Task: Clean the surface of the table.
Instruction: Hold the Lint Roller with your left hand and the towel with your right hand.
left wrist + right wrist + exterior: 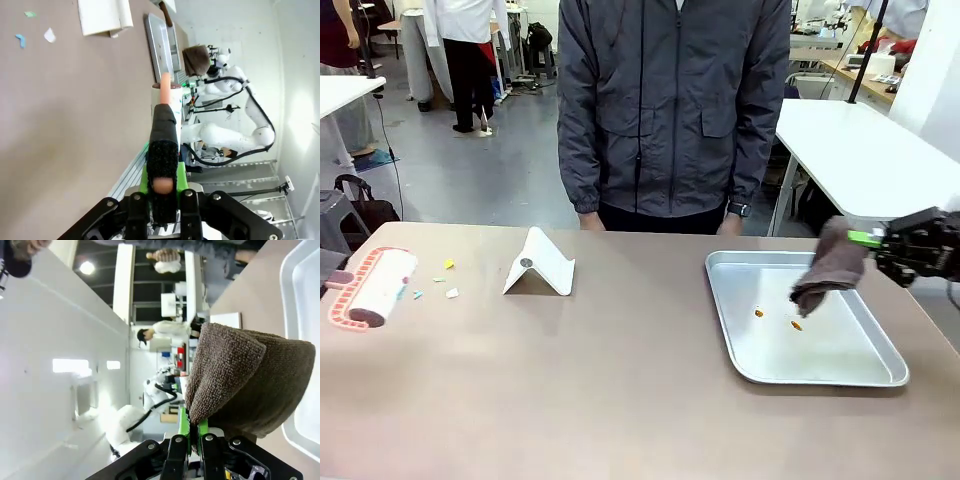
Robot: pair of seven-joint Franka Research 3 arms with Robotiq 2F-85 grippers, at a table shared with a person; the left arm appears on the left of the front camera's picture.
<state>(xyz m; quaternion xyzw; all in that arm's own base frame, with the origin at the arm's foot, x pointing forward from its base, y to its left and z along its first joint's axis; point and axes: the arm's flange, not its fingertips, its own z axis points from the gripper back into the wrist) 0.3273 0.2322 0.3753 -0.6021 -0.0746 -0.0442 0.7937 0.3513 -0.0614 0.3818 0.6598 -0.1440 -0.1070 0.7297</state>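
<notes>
R gripper (865, 240) pinches brown cloth (828, 272) over tray (820, 375), prob. dropping crumbs there. L gripper (162, 192) clamps lint roller (380, 285) beside paper scraps (450, 265) on the table (620, 380), spread btw robot & person.

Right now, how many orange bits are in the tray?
2. One orange bit lies on the tray floor, left of the hanging cloth. The other sits just below the cloth's tip. The cloth may hide more.

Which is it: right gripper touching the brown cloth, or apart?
Touching. In the right wrist view the right gripper is shut on the brown cloth, with a fold of it pinched between the green pads.
</notes>
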